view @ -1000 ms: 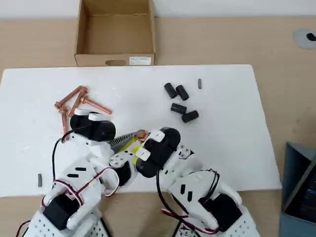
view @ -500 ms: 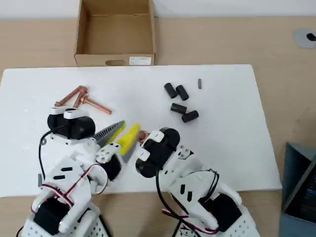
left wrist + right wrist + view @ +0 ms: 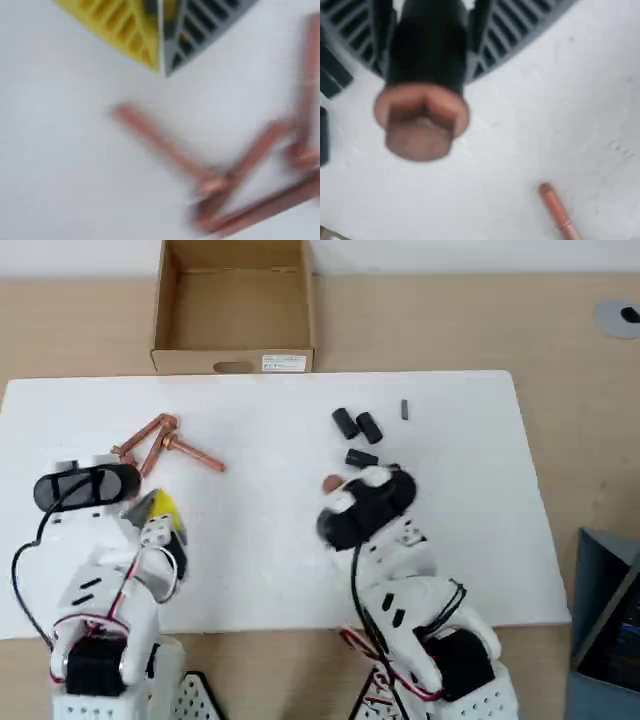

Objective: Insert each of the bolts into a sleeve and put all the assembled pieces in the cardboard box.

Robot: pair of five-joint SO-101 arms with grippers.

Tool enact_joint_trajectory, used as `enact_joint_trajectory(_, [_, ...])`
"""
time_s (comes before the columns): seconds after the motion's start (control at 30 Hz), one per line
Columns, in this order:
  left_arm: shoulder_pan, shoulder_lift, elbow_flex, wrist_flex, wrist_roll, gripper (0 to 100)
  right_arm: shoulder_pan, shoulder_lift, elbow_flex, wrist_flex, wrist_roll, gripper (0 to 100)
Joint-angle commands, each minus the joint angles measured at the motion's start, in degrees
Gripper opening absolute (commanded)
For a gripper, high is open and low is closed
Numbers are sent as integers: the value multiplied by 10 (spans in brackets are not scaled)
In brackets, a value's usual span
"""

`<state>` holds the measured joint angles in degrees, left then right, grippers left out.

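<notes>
Copper bolt (image 3: 421,127) in black sleeve (image 3: 427,40), right pincer (image 3: 427,70) clamping it

Bright, even light from above, white sheet (image 3: 480,540) glowing pale, soft small shadows under the arms (image 3: 400,590) at 6 o'clock, cardboard box (image 3: 235,310) a bit darker inside at 12 o'clock, faint grey shadows beside the bolts (image 3: 160,142)

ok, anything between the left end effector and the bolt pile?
No. The left wrist view shows bare white mat between the left end effector and the nearest bolt.
</notes>
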<state>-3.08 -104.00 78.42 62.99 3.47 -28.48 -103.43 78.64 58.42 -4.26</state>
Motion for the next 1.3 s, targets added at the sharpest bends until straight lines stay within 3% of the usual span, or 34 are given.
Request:
enact_joint_trajectory(0.0, [-59,-3,44,-15,-24,1,20,29,-70,-11,-21,9])
enact_joint_trajectory(0.23, [-88,-3,138,-18,-81,1,20,206,-222,-16,-26,9])
enact_joint_trajectory(0.43, [-104,-3,156,-13,-83,1,20,393,-367,-18,-23,9])
enact_joint_trajectory(0.63, [-104,-3,156,-13,-83,1,21,569,-466,-119,-20,9])
enact_joint_trajectory(0.93, [-100,-3,156,-14,-84,1,22,851,-618,-252,67,9])
enact_joint_trajectory(1.27, [-103,-3,156,-14,-83,1,51,1155,-909,-292,124,9])
